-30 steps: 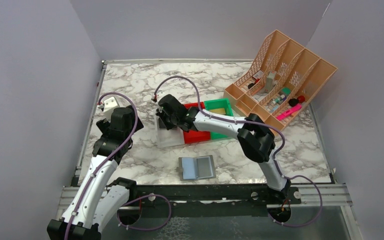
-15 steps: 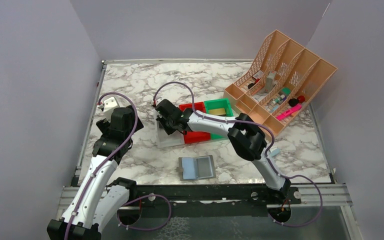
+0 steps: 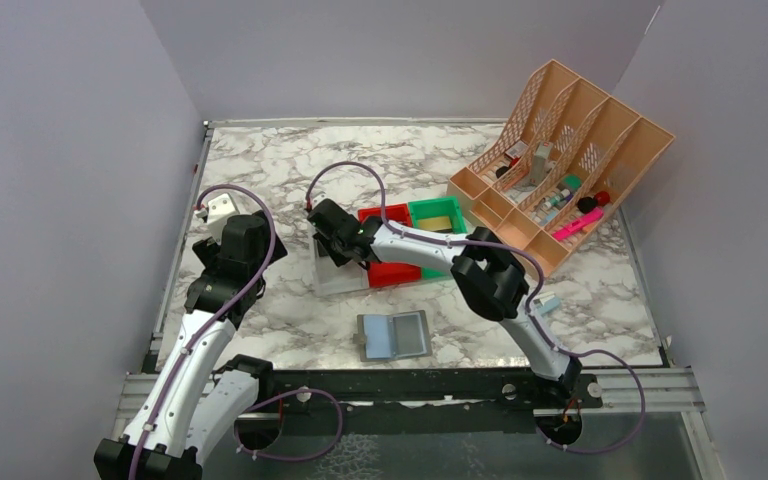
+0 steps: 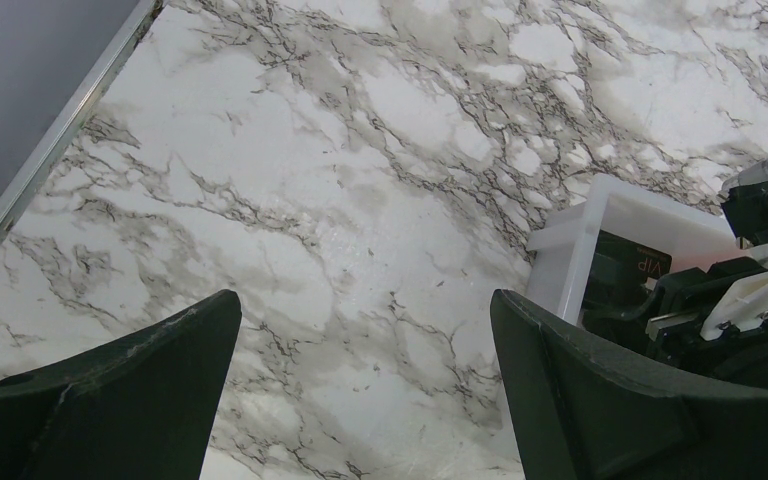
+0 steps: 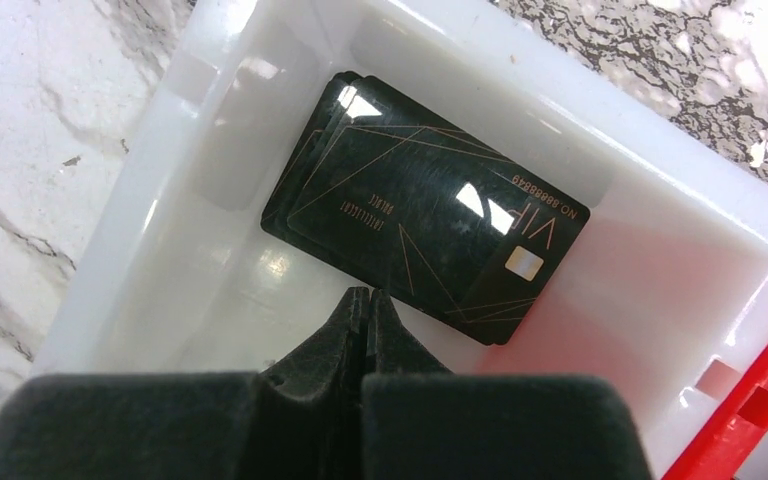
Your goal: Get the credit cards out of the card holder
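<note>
Card holder [image 3: 393, 336] lies open and flat on the table [image 3: 280, 160], nearest the arm bases, with nothing touching it. From above you can't tell whether any slot holds a card.

Left end effector [image 4: 365, 310] is wide open and empty, over bare marble left of the white bin [image 3: 340, 280].

Right end effector [image 5: 365, 297] is fully closed and empty, tips inside the bin's outline, just beside the credit cards [image 5: 425, 235]. There are at least 2 black ones, stacked slightly offset, flat on the bin floor.

Red bin [image 3: 395, 275] and green bin [image 3: 435, 203] sit beyond, rack [image 3: 560, 150] far right.

My read: extraction looks done or nearly so, at the drop-off end of a cycle. Next, lift the right arm clear of the bin wall and check the holder's pockets. If 1 card remains, pin the holder with 1 end effector and pinch the card edge with the other.
</note>
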